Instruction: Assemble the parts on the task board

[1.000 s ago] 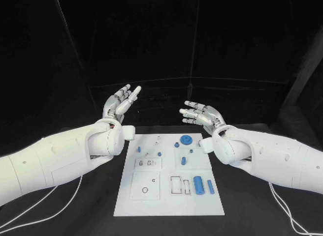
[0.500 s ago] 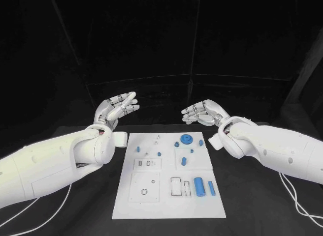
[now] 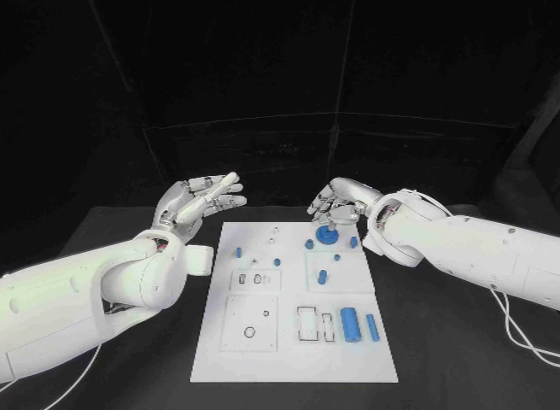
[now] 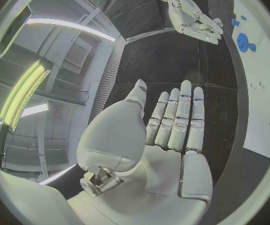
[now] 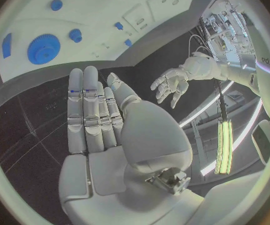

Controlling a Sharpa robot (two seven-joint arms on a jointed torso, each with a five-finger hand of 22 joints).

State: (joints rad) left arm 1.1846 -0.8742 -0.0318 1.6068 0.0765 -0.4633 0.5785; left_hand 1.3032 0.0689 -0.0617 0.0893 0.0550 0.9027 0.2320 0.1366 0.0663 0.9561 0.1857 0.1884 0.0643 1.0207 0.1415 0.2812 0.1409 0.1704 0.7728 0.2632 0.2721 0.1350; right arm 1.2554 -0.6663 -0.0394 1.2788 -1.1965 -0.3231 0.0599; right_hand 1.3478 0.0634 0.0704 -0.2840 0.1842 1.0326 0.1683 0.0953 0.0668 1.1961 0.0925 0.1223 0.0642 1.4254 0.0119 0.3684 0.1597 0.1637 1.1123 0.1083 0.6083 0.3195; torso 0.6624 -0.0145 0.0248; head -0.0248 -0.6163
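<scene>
Two silver hands hover above the far end of a black table (image 3: 132,231), and neither one holds anything. The left hand (image 3: 196,202) is raised just beyond the far left corner of the task board (image 3: 293,359), palm open, its fingers (image 4: 175,117) stretched out straight and side by side. The right hand (image 3: 341,202) hangs over the board's far right corner, close above a blue gear (image 3: 324,233); its fingers (image 5: 88,110) are also extended and free of any object, though from the head camera they look slightly curled downward, and it is hard to be sure how much.

The task board is a white plate lying lengthwise in the middle of the table between the two white arms. Several small blue parts rest on it: the round gear near the far edge, a few small pegs (image 3: 240,253) scattered around the far half, and a larger blue cylinder (image 3: 350,323) with a slimmer blue pin (image 3: 371,327) just beside it near the right edge of the closer half.
</scene>
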